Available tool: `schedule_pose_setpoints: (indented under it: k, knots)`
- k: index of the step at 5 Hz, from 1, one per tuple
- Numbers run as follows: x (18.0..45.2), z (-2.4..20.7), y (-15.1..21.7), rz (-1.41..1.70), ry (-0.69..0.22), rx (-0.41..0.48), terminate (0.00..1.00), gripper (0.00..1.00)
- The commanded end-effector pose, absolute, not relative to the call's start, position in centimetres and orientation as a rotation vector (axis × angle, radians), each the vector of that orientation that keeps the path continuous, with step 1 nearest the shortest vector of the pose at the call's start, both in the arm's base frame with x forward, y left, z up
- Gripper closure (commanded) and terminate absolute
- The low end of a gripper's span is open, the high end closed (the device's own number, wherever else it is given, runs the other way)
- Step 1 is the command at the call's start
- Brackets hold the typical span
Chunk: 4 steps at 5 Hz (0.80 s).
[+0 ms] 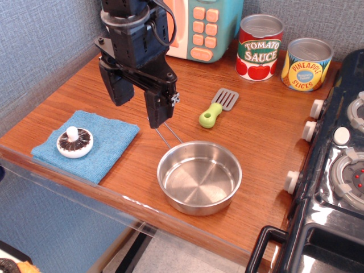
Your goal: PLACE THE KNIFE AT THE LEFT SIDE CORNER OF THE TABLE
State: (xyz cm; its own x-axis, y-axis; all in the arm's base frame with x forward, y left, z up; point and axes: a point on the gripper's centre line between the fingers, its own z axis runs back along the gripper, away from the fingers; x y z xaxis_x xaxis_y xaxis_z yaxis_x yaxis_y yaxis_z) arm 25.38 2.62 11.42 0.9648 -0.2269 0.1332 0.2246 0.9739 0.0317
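Observation:
The knife (218,107) is a small toy spatula with a lime-green handle and a grey slotted head. It lies flat on the reddish-brown table (261,165), in the middle toward the back. My gripper (138,109) hangs to the left of it, above the table between the blue cloth and the pan. Its two black fingers (157,111) stand apart and hold nothing.
A steel pan (199,177) with a wire handle sits at the front, just below the gripper. A blue cloth (86,144) with a toy mushroom (74,142) lies front left. Two cans (259,46) and a toy microwave (199,25) stand at the back. A black stove (335,170) fills the right.

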Motion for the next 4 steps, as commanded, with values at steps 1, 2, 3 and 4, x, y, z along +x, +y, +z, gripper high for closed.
schedule_pose_setpoints:
  k: [1, 2, 3, 4]
  knots:
    - [25.4, 11.4, 2.6, -0.228, -0.137, 0.016, 0.00, 0.00]
    - [26.5, 11.3, 1.8, -0.215, -0.186, 0.019, 0.00, 0.00]
    - [29.5, 11.2, 1.1, -0.165, -0.220, 0.013, 0.00, 0.00]
    - [33.3, 10.7, 1.0, -0.105, -0.231, 0.018, 0.00, 0.00]
